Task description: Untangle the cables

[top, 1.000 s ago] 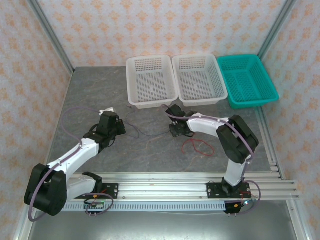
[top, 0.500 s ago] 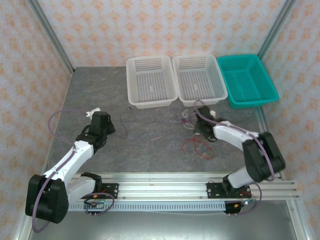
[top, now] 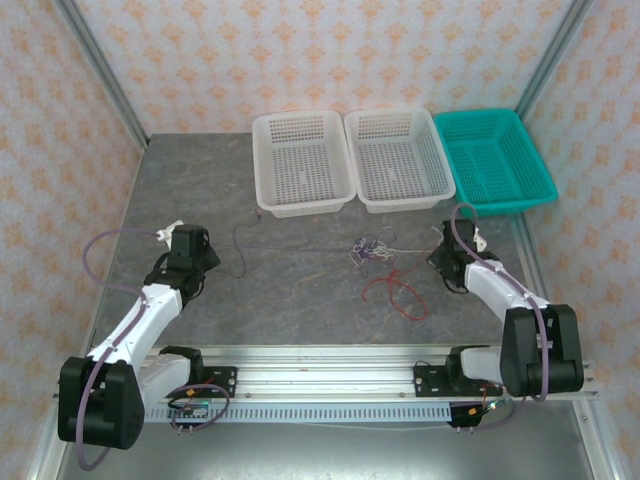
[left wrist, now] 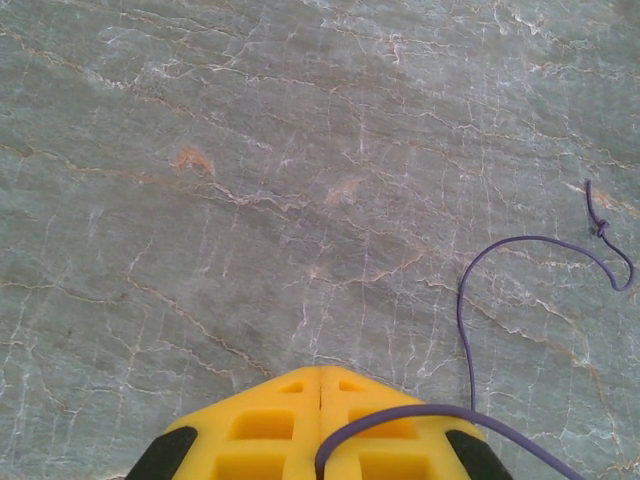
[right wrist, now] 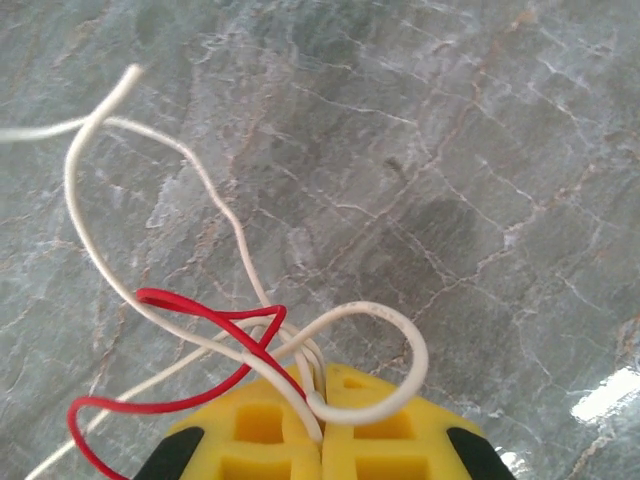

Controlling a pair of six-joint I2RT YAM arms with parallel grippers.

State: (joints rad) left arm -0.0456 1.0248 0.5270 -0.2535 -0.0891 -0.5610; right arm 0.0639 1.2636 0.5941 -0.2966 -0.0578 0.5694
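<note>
In the overhead view the cables (top: 368, 250) form a small loose knot near the middle of the grey marbled table (top: 300, 310), just below the two white baskets (top: 302, 165), with a teal basket (top: 495, 160) at upper right. The purple wire (top: 290, 247) runs left from the knot toward the left gripper (top: 190, 245) at centre left. In the left wrist view that claw's yellow fingers (left wrist: 270, 420) are pressed together, the purple wire seems to come out of their seam, and it curls up to the right. The red wire (top: 395, 295) lies in loops just below and right of the knot. The right gripper (top: 450, 262) sits at centre right, its jaws pinching the white wire (right wrist: 240, 240) at the bottom of the right wrist view, with a red loop crossing beside it.
</note>
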